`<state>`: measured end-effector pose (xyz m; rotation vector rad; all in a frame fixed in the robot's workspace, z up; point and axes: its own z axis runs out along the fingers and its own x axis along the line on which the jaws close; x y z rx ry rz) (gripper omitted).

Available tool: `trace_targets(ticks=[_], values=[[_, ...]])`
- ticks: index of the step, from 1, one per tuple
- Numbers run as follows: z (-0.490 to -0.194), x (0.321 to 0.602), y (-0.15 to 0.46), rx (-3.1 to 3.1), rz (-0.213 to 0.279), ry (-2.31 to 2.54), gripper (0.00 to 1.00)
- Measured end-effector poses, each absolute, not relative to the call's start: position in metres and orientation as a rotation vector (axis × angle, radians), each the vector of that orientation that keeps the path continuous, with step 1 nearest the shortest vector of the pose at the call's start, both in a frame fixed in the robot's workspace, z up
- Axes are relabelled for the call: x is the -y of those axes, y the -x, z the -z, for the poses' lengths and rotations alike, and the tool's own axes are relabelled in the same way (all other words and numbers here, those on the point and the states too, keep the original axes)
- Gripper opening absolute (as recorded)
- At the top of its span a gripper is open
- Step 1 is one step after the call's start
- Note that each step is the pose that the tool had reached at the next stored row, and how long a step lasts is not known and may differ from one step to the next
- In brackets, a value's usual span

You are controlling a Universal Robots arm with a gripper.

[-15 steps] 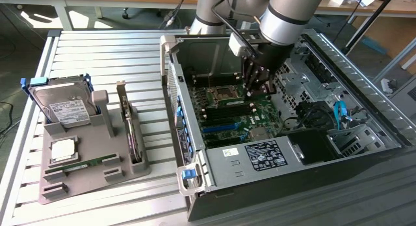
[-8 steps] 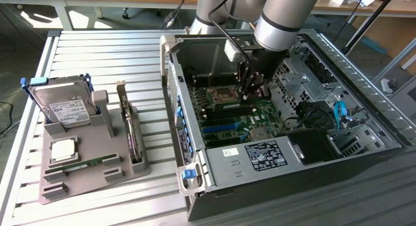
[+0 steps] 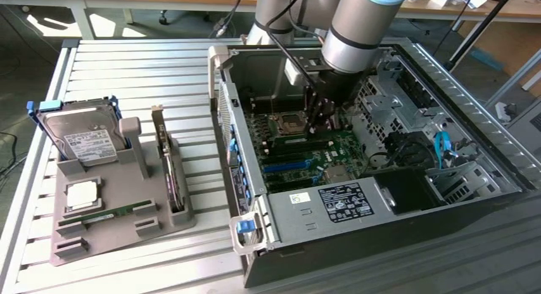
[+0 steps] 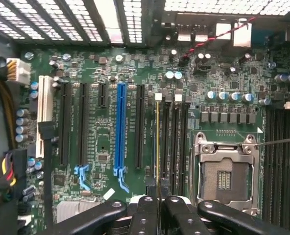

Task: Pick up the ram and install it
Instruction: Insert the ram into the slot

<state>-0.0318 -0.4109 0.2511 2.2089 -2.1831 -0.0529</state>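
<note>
Black fingers (image 4: 144, 215) of the gripper (image 4: 157, 199) are pinching the ram (image 4: 157, 147), jaws closed on its near edge. The stick is hanging edge-on over the memory slots (image 4: 177, 147) beside the empty CPU socket (image 4: 226, 171), inside the open computer case (image 3: 338, 268). Doing this well is looking like a matter of alignment (whether the stick is touching the slot yet, I cannot tell): keeping it upright, running its edge along one slot, and pressing evenly so the white latches (image 4: 158, 98) are catching.
</note>
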Motion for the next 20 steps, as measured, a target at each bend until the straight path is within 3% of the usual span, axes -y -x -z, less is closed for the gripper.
trace_targets(ticks=[20], values=[[-0.2412,0.4103,0.033,2.196,0.053,-2.196,0.12]])
